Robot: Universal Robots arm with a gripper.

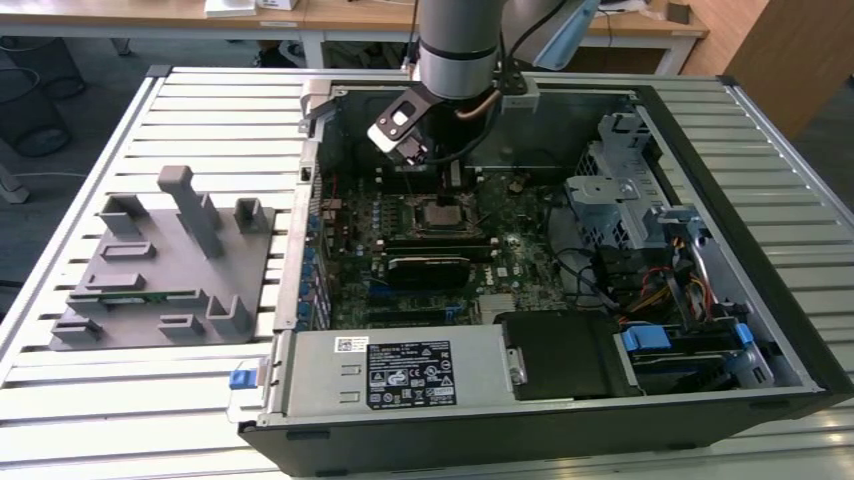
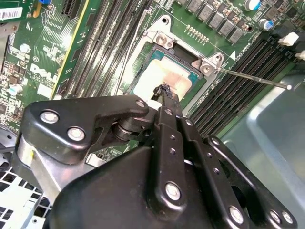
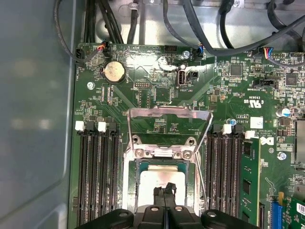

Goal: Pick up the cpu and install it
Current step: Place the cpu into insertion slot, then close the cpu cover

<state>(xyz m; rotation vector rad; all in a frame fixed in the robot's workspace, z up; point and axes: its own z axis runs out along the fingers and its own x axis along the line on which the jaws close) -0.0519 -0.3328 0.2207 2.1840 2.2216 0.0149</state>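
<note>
A: While the gripper [image 2: 164, 91] stands over the socket [image 2: 161, 38] like this, where exactly is the cpu [image 3: 158, 177]?

B: It lies flat in the socket on the motherboard [image 3: 157, 90], with its silver top facing up. The metal load plate [image 3: 169, 111] is swung up and open, and the thin lever [image 2: 252, 79] points away to the side, so nothing clamps the chip.

A: And the pincer?

B: In both wrist views the two fingers [image 3: 159, 196] are pressed together, narrow, with nothing between them. Their tips are over the middle of the chip's top. I cannot tell if they touch it or hang just above it.

A: What could go wrong, in your opinion?

B: First, I think, the seating. If the chip sits a little turned, or not fully down in its frame, a push from the closed tips may bend the contacts below. The pictures do not show its corners well enough for me to judge this.

A: Other risks?

B: The tips would meet the chip on a small area only. A sideways drag could scratch the top or shift the chip out of place, because it is not locked. The open plate and the lever are also close to the fingers, and a careless path might catch them. The memory stick [image 3: 249, 181] stands near the socket, so a wide swing could knock it.
</note>
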